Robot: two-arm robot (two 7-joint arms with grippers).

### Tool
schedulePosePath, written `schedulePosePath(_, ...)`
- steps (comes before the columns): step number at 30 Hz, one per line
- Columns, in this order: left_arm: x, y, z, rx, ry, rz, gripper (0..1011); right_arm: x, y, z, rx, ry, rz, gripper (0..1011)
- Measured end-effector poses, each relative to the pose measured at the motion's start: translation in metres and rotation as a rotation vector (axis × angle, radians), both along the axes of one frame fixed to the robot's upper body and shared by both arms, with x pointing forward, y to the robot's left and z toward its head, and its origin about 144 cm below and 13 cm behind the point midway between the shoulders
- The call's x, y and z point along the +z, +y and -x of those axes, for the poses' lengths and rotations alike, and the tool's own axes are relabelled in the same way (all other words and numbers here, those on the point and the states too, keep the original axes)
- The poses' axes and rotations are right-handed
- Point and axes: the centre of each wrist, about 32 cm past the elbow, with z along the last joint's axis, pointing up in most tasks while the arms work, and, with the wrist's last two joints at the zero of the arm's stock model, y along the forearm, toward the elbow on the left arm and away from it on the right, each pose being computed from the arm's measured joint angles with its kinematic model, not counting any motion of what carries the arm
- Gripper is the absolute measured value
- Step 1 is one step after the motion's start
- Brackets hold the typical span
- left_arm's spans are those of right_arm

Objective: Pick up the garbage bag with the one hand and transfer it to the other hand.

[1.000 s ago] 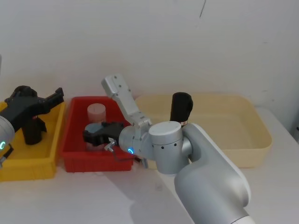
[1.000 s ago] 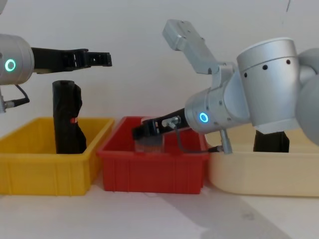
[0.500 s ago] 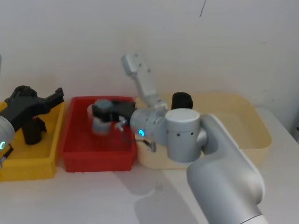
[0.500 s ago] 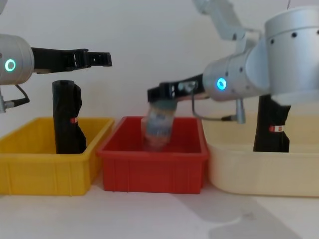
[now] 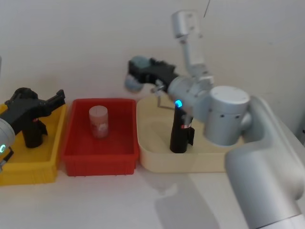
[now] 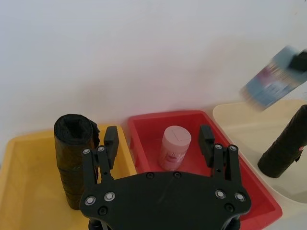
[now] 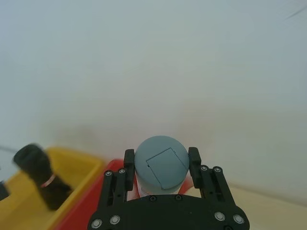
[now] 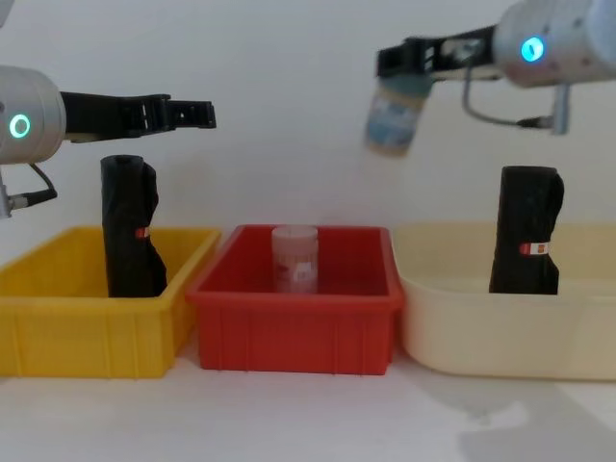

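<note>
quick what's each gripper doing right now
Left gripper: open, empty, above the yellow bin.
Right gripper: shut on a grey-capped bottle, raised high.

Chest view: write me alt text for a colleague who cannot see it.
The right tool holds a grey-capped bottle high above three bins, between the red plastic bin and the cream tub. The open left tool hovers over a black plastic roll in the yellow bin. A pink jar stands in the red bin, a labelled black garbage-bag roll in the tub.
</note>
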Motion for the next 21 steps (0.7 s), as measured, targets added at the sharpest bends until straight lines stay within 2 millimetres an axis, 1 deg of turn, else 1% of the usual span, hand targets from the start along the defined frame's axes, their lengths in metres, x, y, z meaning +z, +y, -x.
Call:
schedulePosePath(1,0.0,0.0,0.0,0.0,0.0,0.0,1001,0.002,-0.003,0.001,-0.009,-0.007,-0.003,647)
schedulePosePath(2,0.0,0.0,0.0,0.0,0.0,0.0,1001,0.005,-0.011,0.003,-0.028,-0.023,-0.007,647)
schedulePosePath(3,0.0,0.0,0.0,0.0,0.0,0.0,1001,0.005,-0.011,0.003,-0.028,-0.023,-0.007,647)
schedulePosePath(6,0.0,0.0,0.0,0.0,0.0,0.0,1001,0.011,-0.028,0.007,-0.072,-0.05,-0.014,647)
schedulePosePath(11,0.0,0.0,0.0,0.0,0.0,0.0,1001,0.012,-0.046,0.011,-0.116,-0.068,-0.017,647)
schedulePosePath(12,0.0,0.0,0.0,0.0,0.0,0.0,1001,0.012,-0.051,0.012,-0.129,-0.071,-0.018,647)
schedulePosePath(19,0.0,0.0,0.0,0.0,0.0,0.0,1001,0.006,-0.069,0.016,-0.168,-0.07,-0.014,647)
schedulePosePath(21,0.0,0.0,0.0,0.0,0.0,0.0,1001,0.001,-0.075,0.017,-0.181,-0.064,-0.011,647)
